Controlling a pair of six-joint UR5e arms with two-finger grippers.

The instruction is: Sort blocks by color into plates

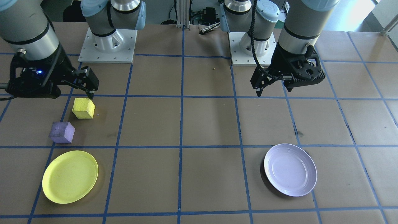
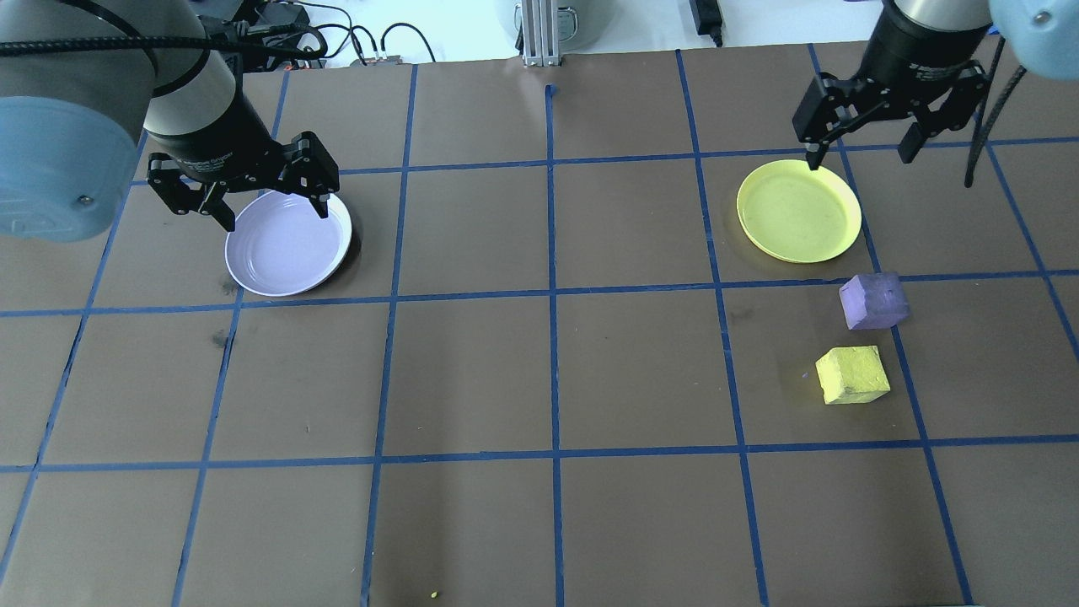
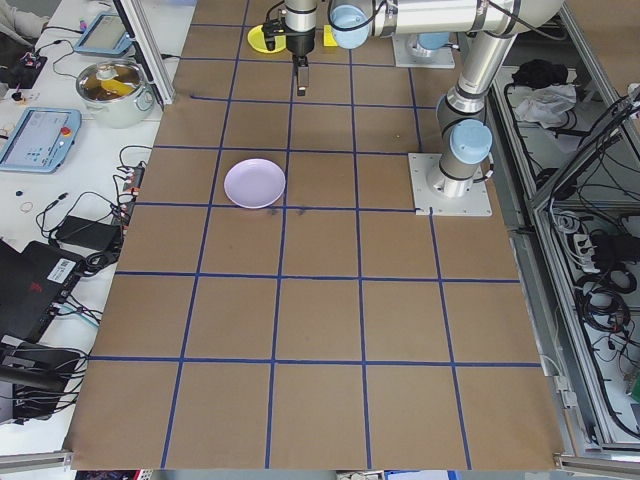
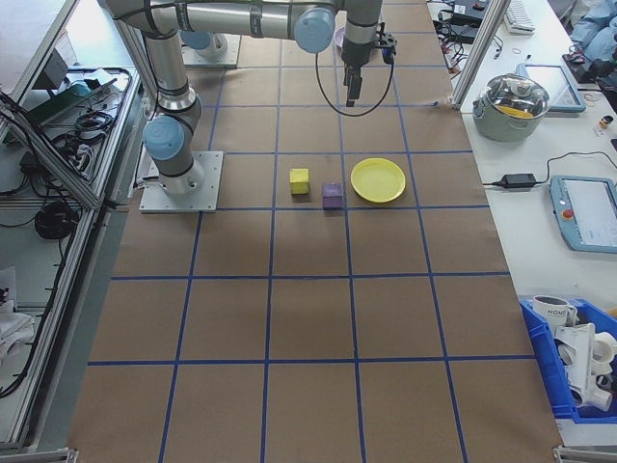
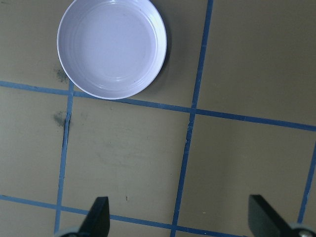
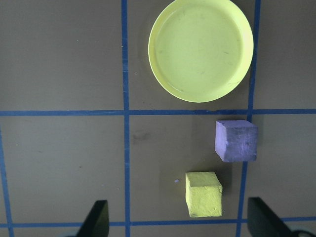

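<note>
Both my grippers hang wide open, empty: left gripper (image 2: 244,190) above bare table short of the lavender plate (image 2: 288,245), right gripper (image 2: 885,118) above the table near the yellow block. Table (image 2: 539,379) is brown paper w/ blue tape grid. Purple block (image 2: 874,301) & yellow block (image 2: 852,375) sit near each other, just beside yellow plate, neither plated. Pot (image 4: 513,101) and tablet (image 4: 586,212) on side bench.

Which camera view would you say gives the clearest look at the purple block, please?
The right wrist-mounted view shows the purple block best: close, sharp and straight from above. The overhead exterior and front-facing views show it smaller and at an angle. Exterior right shows it tiny. The left-side and left wrist views miss it.
</note>
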